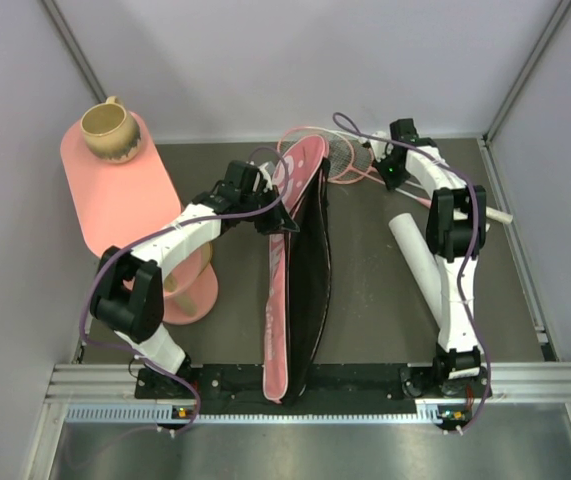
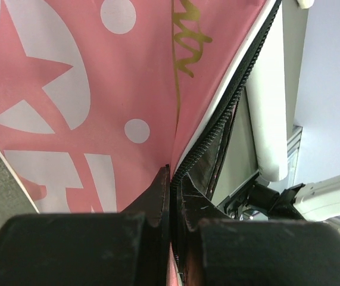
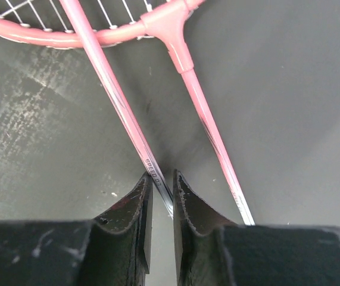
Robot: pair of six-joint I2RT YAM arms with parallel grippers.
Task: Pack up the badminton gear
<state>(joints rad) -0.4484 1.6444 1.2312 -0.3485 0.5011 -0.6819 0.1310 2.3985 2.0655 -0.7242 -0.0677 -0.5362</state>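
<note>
The long pink bag [image 1: 277,330] lies lengthwise in the middle of the table, its black inside gaping open on the right. My left gripper [image 1: 271,216] is shut on the bag's zipper edge, which shows as pink printed cloth in the left wrist view [image 2: 98,89], pinched between the left gripper's jaws [image 2: 172,174]. Two pink rackets [image 1: 337,155] lie at the back beside the bag's head. My right gripper [image 1: 390,176] is down on them, its jaws closed around one racket's shaft [image 3: 113,95]. The other shaft [image 3: 204,110] runs just to the right. A white tube [image 1: 412,250] lies under the right arm. No shuttlecocks show.
A pink oval tiered table [image 1: 115,205] stands at the left with a tan mug [image 1: 110,130] on top. Grey walls close in the back and both sides. A short white piece [image 1: 501,215] lies by the right wall. The tube also shows in the left wrist view [image 2: 268,107].
</note>
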